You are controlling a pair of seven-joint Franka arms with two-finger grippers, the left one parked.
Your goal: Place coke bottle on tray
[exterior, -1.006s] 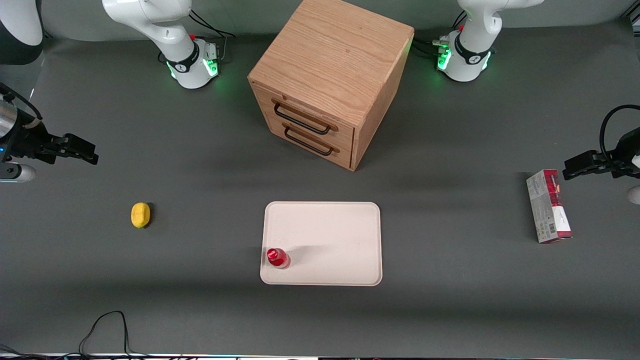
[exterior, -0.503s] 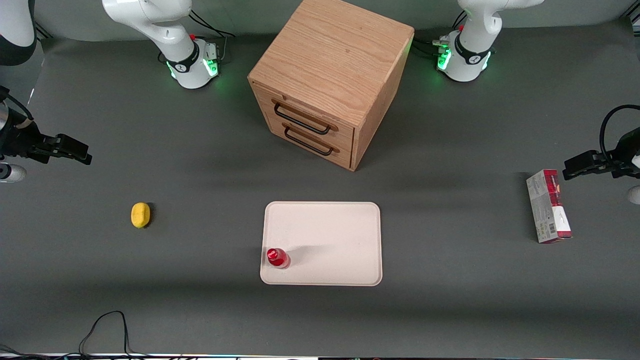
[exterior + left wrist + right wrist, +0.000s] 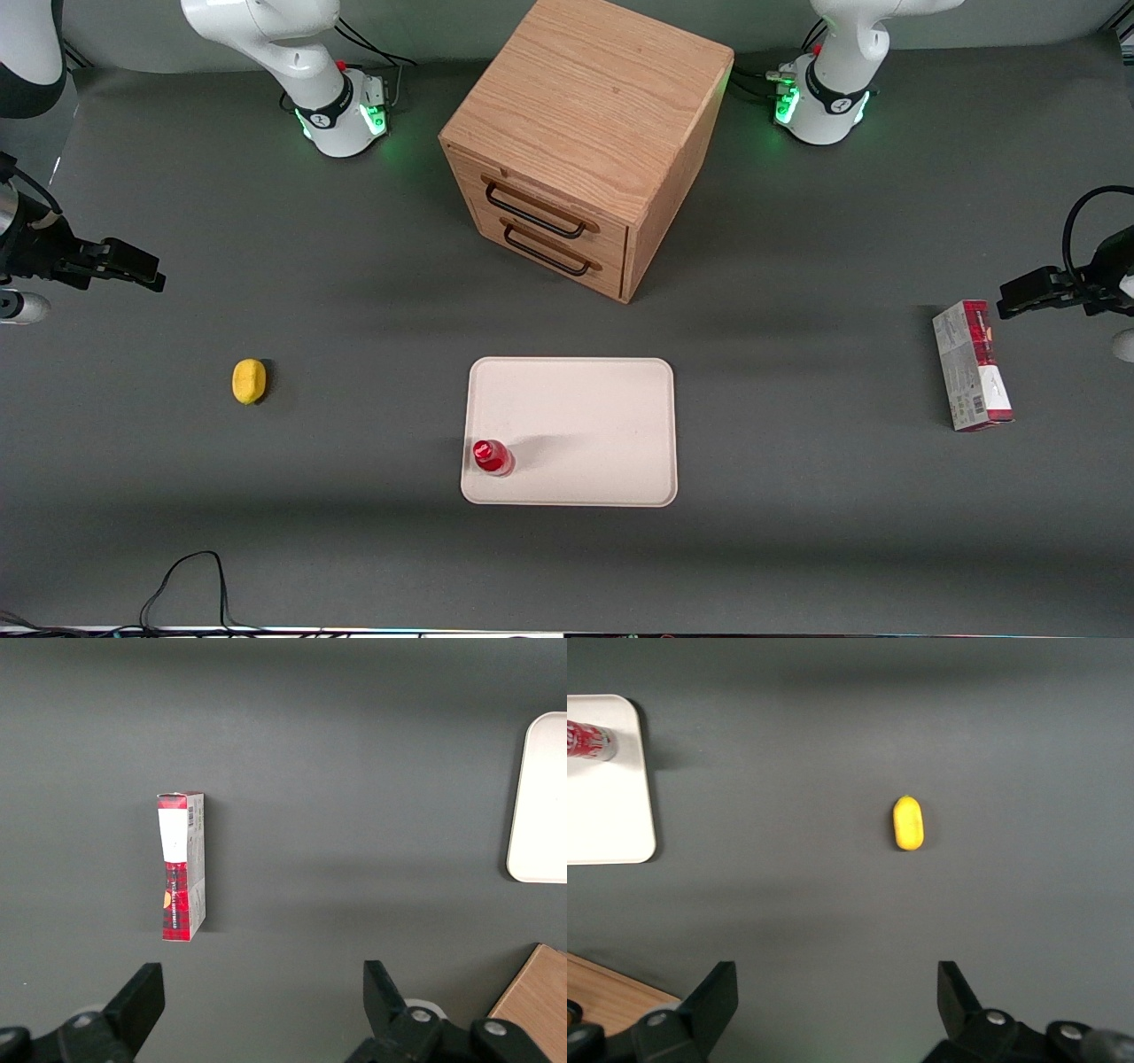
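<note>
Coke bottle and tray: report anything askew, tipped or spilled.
Nothing stands out. The coke bottle stands upright on the tray, close to the corner nearest the front camera at the working arm's end. No spill shows. The gripper hangs open and empty, far off toward the working arm's end.

Front camera is sitting high, looking steeply down over the whole worktop [image 3: 354, 549], facing both arm bases, with the wooden cabinet [image 3: 585, 133] farther from it than the tray [image 3: 585, 416].

Right wrist camera is hanging well above the worktop toward the working arm's end, pointing straight down past the gripper [image 3: 833, 1010], whose fingers are standing wide apart. It is taking in the lemon [image 3: 908, 823], a tray corner with the coke bottle [image 3: 589, 740], and probably a cabinet corner; the front view is sharing all of these.

Left wrist camera is looking down likewise toward the parked arm's end, sharing the carton [image 3: 182, 866] and a tray edge with the front view.
</note>
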